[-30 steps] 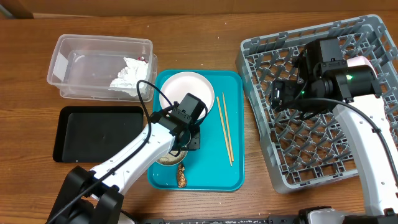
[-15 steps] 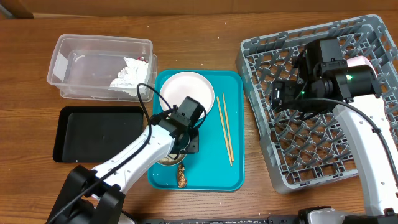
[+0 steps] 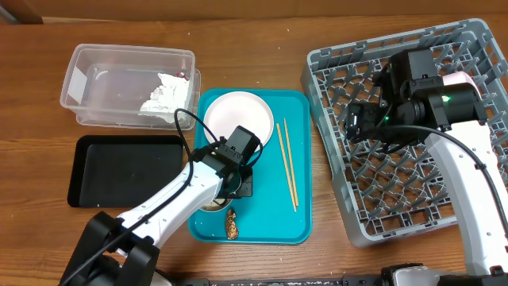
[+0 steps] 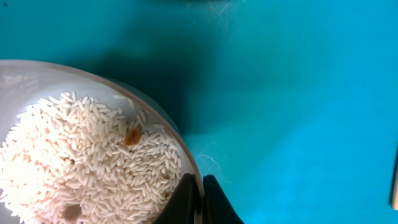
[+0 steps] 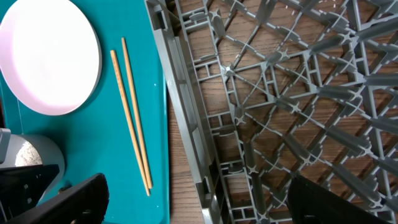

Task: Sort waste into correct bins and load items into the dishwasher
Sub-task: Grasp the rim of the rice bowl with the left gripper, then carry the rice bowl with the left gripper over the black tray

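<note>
My left gripper (image 4: 200, 180) is shut on the rim of a small white-pink bowl (image 4: 163, 123) filled with white rice (image 4: 87, 155), one finger inside and one outside. The overhead view shows this bowl (image 3: 213, 205) on the teal tray (image 3: 270, 214), mostly under my left wrist (image 3: 236, 151). A round plate (image 3: 238, 117) and two chopsticks (image 3: 287, 163) lie on the same tray, with a brown scrap (image 3: 232, 225) near its front edge. My right gripper (image 5: 199, 196) hangs open over the left edge of the grey dish rack (image 3: 413, 183), holding nothing.
The clear tub (image 3: 87, 87) at the back left holds a crumpled napkin (image 3: 163, 95) and a red wrapper (image 3: 182, 76). The black tray (image 3: 123, 168) lies in front of it. A pale pink item (image 3: 458, 79) shows behind my right arm in the rack.
My left gripper has closed onto the bowl's rim. The right arm has not moved.
</note>
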`<state>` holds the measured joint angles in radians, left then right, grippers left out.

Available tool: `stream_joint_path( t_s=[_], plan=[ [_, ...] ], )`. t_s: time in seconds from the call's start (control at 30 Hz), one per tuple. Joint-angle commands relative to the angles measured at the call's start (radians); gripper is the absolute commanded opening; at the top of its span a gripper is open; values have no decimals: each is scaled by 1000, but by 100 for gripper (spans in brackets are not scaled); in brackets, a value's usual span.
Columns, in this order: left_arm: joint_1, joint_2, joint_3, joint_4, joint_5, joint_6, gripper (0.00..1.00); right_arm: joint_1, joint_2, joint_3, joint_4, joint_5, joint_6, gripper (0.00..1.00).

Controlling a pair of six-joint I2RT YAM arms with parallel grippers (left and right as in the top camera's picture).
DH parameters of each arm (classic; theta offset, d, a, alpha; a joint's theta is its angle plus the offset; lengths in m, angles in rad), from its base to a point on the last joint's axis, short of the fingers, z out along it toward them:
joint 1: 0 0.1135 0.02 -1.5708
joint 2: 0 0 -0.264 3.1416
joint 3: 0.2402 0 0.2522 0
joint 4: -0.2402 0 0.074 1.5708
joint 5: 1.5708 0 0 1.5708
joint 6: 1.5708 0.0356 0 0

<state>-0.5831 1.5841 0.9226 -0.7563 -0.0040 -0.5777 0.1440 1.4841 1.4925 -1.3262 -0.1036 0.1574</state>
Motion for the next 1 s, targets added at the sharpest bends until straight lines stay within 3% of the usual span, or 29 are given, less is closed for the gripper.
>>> stream_joint_path(
  t_s=[0.0,0.37,0.57,0.83,0.97],
  plan=[
    [-6,-2,42,-41,-5,-2,4,-5,-2,1,2,6,3,94],
    [10,-3,381,-360,-59,32,4,-5,-2,1,3,6,2,94],
    [124,-3,471,-452,-37,101,4,-5,-2,1,3,6,2,94],
    [414,-3,467,-448,243,343,4,-5,-2,1,3,7,2,94],
    [597,-2,441,-439,477,522,4,-5,-2,1,2,6,2,94]
  ],
)
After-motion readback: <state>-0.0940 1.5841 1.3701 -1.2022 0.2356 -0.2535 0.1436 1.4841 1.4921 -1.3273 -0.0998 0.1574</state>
